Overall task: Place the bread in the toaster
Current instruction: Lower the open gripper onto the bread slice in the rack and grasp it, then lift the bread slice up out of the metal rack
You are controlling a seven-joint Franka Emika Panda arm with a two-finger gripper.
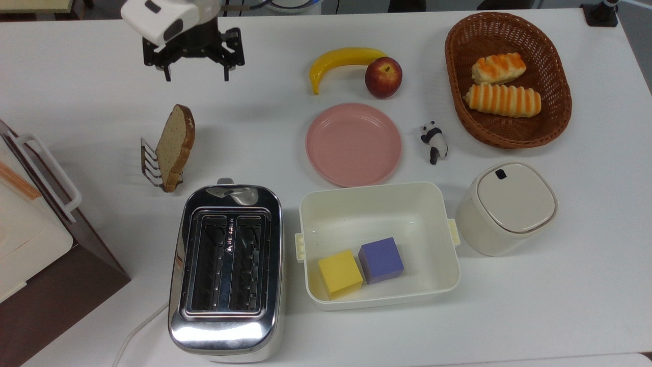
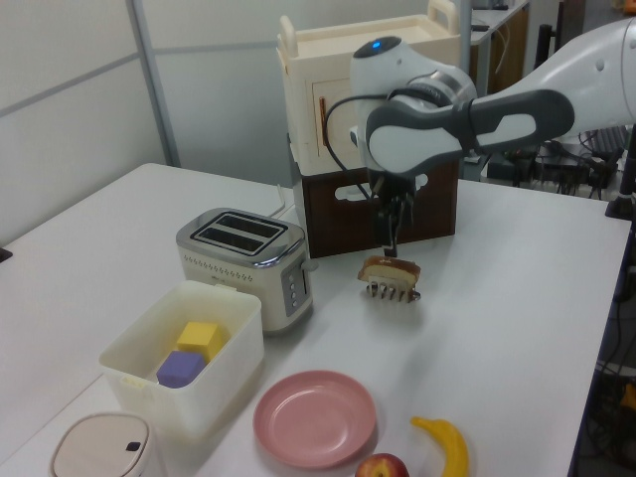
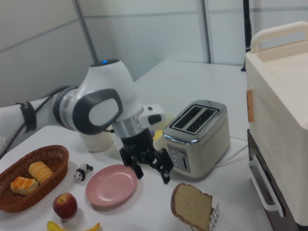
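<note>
Jaws spread wide and empty, the gripper point(image 1: 196, 77) hangs above the table, apart from the bread point(image 1: 175, 145), which stands on edge in a small wire toast rack point(image 1: 151, 164) beside the chrome toaster point(image 1: 226, 270), whose two slots lie bare

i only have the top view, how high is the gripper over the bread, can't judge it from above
observer: In the left view the gripper hangs well above the level of the bread's top crust, not yet over it. It is not touching.
operator: ok and is the slice really tilted or is that just my angle
observer: In the right view the slice stands on its bottom edge in the wire rack, close to upright, with its flat face toward that camera. The gripper is open on the right view's left of the slice, its fingertips well above the slice's top.
</note>
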